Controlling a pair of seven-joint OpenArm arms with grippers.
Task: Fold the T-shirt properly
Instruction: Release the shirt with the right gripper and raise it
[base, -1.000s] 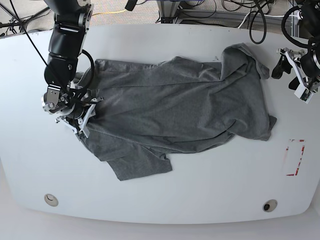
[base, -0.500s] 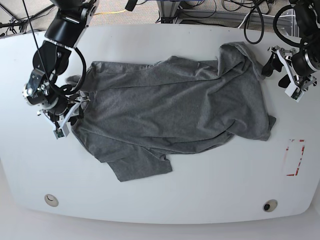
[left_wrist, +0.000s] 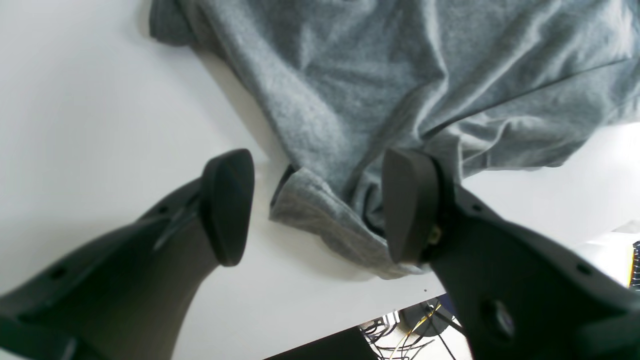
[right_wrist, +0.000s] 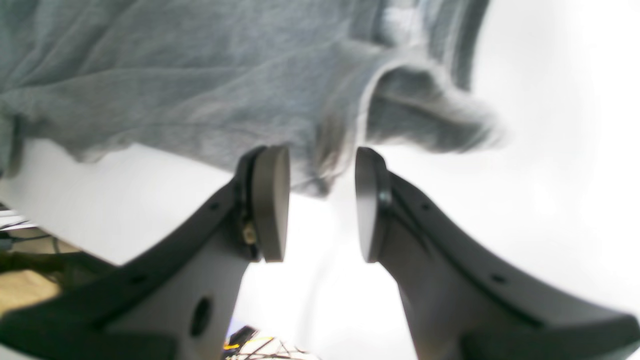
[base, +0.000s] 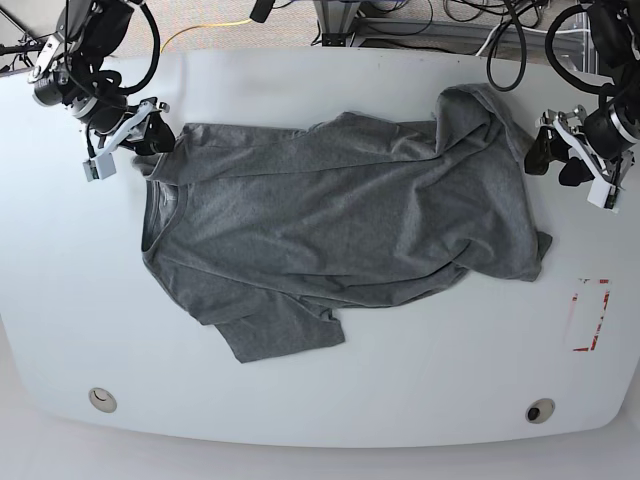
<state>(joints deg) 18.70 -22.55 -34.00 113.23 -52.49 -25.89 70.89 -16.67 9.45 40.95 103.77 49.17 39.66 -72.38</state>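
— Well, reporting from the left of the base view first: right gripper poised at the upper-left corner of the T-shirt, by the sleeve beside the neck. Jaws parted a little in the wrist view, no cloth between the pads; nothing grasped.

— And the garment itself?

— Spread across the middle of the white table, rumpled, neck to the left, one sleeve jutting toward the near edge, far right corner bunched upward. No fold made yet, by appearance; flattening not finished either.

— Right side of the view?

— Left gripper just beside that bunched corner. Jaws wide apart, held in the air with no cloth between them. Released, then.

— Progress?

— Judged early: smoothing and every fold remaining.
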